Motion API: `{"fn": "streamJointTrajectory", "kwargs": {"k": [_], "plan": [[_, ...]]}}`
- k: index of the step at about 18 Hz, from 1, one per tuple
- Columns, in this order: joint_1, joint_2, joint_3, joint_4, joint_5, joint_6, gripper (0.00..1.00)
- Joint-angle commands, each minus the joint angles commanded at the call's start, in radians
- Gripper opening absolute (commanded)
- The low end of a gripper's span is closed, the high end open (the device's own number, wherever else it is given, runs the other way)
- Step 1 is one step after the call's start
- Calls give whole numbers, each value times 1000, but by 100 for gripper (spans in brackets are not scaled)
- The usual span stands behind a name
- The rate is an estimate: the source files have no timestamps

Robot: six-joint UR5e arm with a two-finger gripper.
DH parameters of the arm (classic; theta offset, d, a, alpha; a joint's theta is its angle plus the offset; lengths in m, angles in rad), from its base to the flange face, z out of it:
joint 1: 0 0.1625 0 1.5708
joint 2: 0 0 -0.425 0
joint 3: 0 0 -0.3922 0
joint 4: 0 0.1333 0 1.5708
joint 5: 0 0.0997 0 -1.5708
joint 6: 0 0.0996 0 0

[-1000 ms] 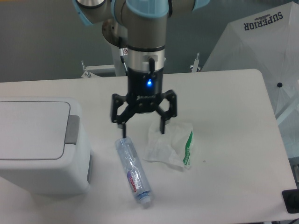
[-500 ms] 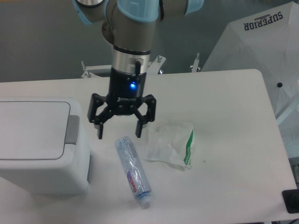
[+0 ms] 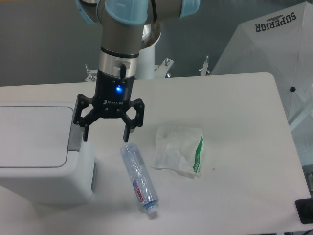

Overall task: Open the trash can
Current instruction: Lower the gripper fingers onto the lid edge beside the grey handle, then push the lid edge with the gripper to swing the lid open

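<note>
Three loose things lie on the white table (image 3: 234, 98), and you see them from above and in front. At the left edge of the frame stands the trash can (image 3: 36, 152), partly cut by the picture border. It is a boxy bin of smooth white plastic with rounded corners. Its flat rectangular lid (image 3: 32, 137) is down, with the long side running left to right, and the grey push tab (image 3: 75, 135) sits on the right end of the lid, facing the middle of the table.

Just right of the tab hangs the gripper (image 3: 108, 133), black, with a blue light on its body. Its two fingers are spread wide apart and hold nothing. The left fingertip is very close to the tab; you cannot tell from this view if it touches. Around the gripper you have little room on the left side, because of the bin wall.

Below the gripper lies a clear plastic bottle (image 3: 139, 178) on its side, the cap end pointing to the lower right. Near it on the right is a crumpled white plastic bag (image 3: 178, 152) with green print. Right of the bag the table surface is bare up to its rounded right edge.
</note>
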Motion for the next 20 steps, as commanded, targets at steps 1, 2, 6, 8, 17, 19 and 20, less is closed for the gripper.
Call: {"fn": "streamJointTrajectory", "kwargs": {"k": [1, 2, 6, 8, 17, 19, 20], "plan": [[0, 0, 0, 0, 0, 0, 100], [0, -2, 0, 0, 0, 0, 100], [-8, -3, -6, 0, 2, 0, 100], [-8, -3, -9, 0, 2, 0, 100], [-8, -11, -14, 2, 2, 2, 100], [-8, -11, -15, 8, 2, 2, 100], [-8, -11, -15, 8, 2, 2, 100]]}}
